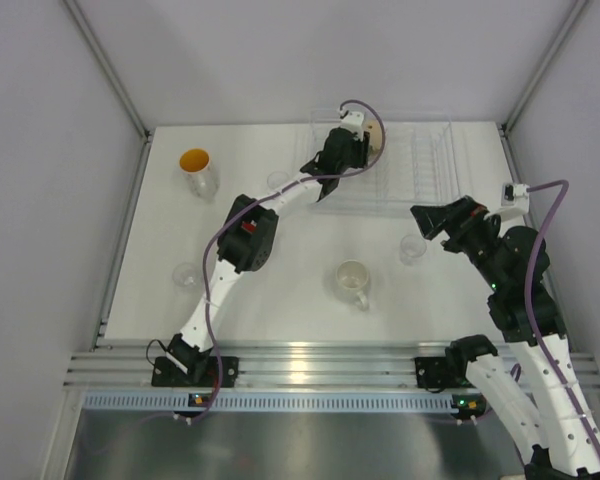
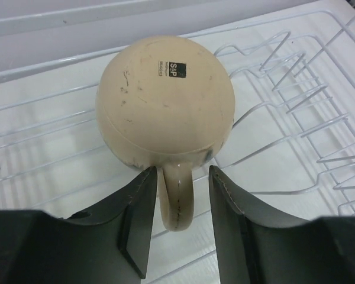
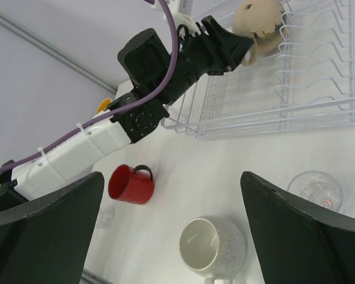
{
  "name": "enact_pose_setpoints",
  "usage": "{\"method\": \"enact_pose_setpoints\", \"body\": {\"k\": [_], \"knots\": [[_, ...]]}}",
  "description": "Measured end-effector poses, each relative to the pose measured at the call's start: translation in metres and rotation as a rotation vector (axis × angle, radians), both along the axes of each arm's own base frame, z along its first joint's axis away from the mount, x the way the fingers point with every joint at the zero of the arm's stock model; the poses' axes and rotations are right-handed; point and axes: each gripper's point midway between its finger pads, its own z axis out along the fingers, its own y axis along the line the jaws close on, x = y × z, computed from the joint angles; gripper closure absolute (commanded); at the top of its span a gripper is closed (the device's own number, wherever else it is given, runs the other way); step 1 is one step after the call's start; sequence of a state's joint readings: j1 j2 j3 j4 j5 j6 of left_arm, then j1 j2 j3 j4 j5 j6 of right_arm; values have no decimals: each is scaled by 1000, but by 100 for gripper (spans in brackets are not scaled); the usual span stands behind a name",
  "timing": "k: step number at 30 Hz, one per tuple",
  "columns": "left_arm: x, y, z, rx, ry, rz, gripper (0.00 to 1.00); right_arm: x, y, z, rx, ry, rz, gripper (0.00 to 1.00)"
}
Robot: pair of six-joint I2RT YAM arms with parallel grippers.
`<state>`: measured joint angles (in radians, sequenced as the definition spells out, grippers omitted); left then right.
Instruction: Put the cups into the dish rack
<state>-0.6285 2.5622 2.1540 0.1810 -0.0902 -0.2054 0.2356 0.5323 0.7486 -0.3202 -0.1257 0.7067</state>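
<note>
While the tan mug (image 2: pixel 165 100) sits upside down in the dish rack (image 2: pixel 296 106), far side of desk (image 1: pixel 280 300), I note left claw (image 2: pixel 182 171) narrowly parted around its handle; right claw (image 3: pixel 171 177) wide, empty

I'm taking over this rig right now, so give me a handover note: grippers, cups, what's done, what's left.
Left gripper: open, jaws either side of the handle of the tan mug, not pinching.
Right gripper: open, empty, above the table.
Done: tan mug upside down in the dish rack.
Left on the table: white mug, red mug, orange-lined cup, three small clear glasses.
</note>
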Motion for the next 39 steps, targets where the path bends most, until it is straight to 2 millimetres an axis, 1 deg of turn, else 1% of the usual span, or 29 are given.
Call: {"method": "enact_pose_setpoints", "body": {"k": [5,10,14,16,17,19,20,21,23,24,25,27,28,30,31,32,33,34,36,39], "knots": [[2,-1,5,-13,-18,2,53,0,0,0,0,0,0,1],[-1,-1,2,-14,-15,-8,51,0,0,0,-4,-1,0,1],[-19,5,-7,11,29,-39,47,0,-1,-2,-28,-5,3,1],[-31,11,0,22,44,-50,46,1,-1,-2,-51,-1,6,1],[-37,15,9,24,42,-56,44,2,-2,-2,-65,1,7,1],[-46,18,37,11,16,-68,42,4,-2,-4,-97,7,13,3],[-54,20,59,-3,-4,-83,41,4,-2,-5,-116,10,20,5],[-62,24,83,-19,-25,-94,41,4,-1,-7,-138,17,30,10],[-81,32,132,-60,-76,-116,40,5,0,-11,-172,35,52,16],[-92,37,153,-80,-97,-129,41,6,1,-15,-192,50,66,19],[-107,44,180,-110,-127,-145,41,6,3,-18,-209,64,80,24],[-137,57,222,-161,-172,-175,41,7,6,-24,-234,93,113,28],[-154,66,238,-187,-189,-189,41,8,9,-28,-247,110,134,32],[-182,80,254,-220,-193,-212,42,8,13,-36,-261,142,167,37],[-198,87,257,-239,-187,-222,42,8,15,-41,-267,161,180,38],[-213,95,255,-252,-168,-231,42,8,16,-46,-273,178,194,39],[-220,97,238,-246,-126,-236,42,7,19,-50,-278,193,208,40],[-238,107,240,-266,-118,-245,42,6,22,-55,-285,208,223,40],[-259,117,219,-270,-54,-255,42,4,28,-62,-301,230,254,41],[-289,135,178,-259,64,-244,41,-1,40,-73,-339,261,308,43]]}}
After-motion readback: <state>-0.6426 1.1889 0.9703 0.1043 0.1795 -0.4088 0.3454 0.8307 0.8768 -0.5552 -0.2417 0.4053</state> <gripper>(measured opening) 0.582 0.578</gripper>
